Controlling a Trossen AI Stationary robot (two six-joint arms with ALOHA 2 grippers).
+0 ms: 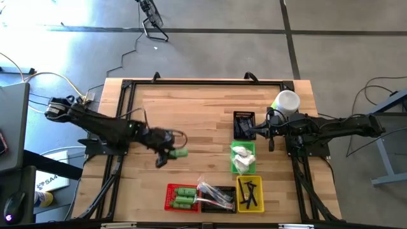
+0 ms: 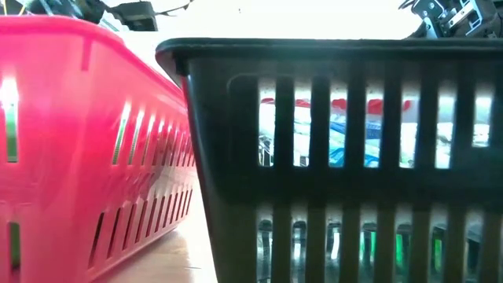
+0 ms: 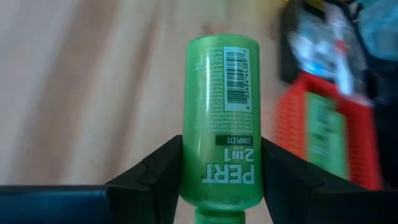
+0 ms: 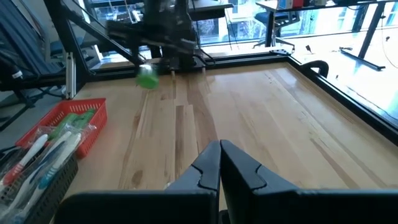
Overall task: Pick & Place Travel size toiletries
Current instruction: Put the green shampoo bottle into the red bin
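The left gripper (image 3: 221,180) had its jaws pinched on a green bottle (image 3: 219,124), held above the bare wood of the table (image 1: 191,114), left of centre. Nearer the front edge sat a red basket (image 1: 182,196) holding more green bottles (image 1: 185,196). The right gripper (image 4: 219,163) waited at the table's right side, jaws pressed together, holding nothing.

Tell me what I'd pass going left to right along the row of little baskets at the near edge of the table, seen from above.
Red basket with green bottles → black basket with clear-wrapped toothbrushes → yellow basket with thin black combs or razors.
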